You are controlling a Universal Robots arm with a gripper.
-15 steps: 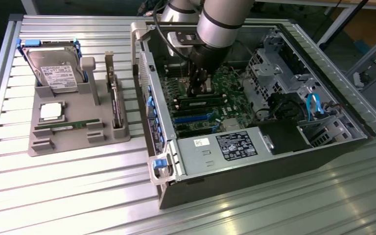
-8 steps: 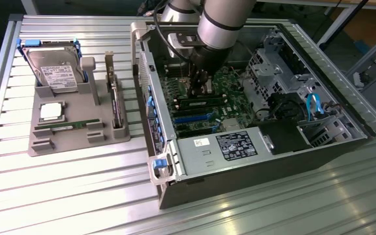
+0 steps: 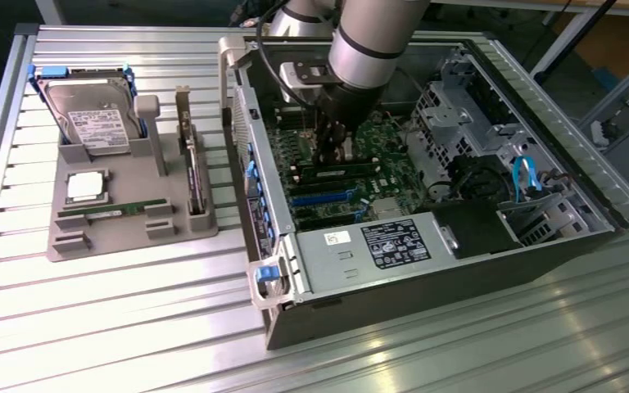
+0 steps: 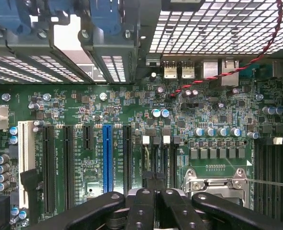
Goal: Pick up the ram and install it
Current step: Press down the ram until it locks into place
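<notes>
**A:** The arm (image 3: 369,41) is seen reaching down into the open computer case (image 3: 282,319), and the gripper (image 3: 334,155) is lowered close over the motherboard (image 3: 292,155). Where is the ram?

**B:** A long green stick, taken to be the ram (image 3: 112,210), is seen lying flat in the front of the grey tray (image 3: 128,237), outside the case and well apart from the gripper. The hard drive (image 3: 91,115), the processor chip (image 3: 85,187) and the expansion card (image 3: 191,168) are also held on that tray.

**A:** And the jaws?

**B:** In the wrist view the gripper (image 4: 155,191) is cut off by the frame edge. Its black fingers (image 4: 143,206) are seen brought together, with just a thin seam left between them. Whether anything thin is pinched in that seam cannot be made out.

**A:** A dark strip (image 3: 337,172) is noticed just under the gripper in the exterior view.

**B:** It is laid parallel to the blue slot (image 3: 320,196), but it is partly hidden by the gripper and cannot be identified. In the wrist view the fingers are aimed at narrow slots with white clips (image 4: 146,140), between the blue slot (image 4: 107,158) and the processor socket (image 4: 218,182). The slots' near ends are covered by the fingers.
</notes>
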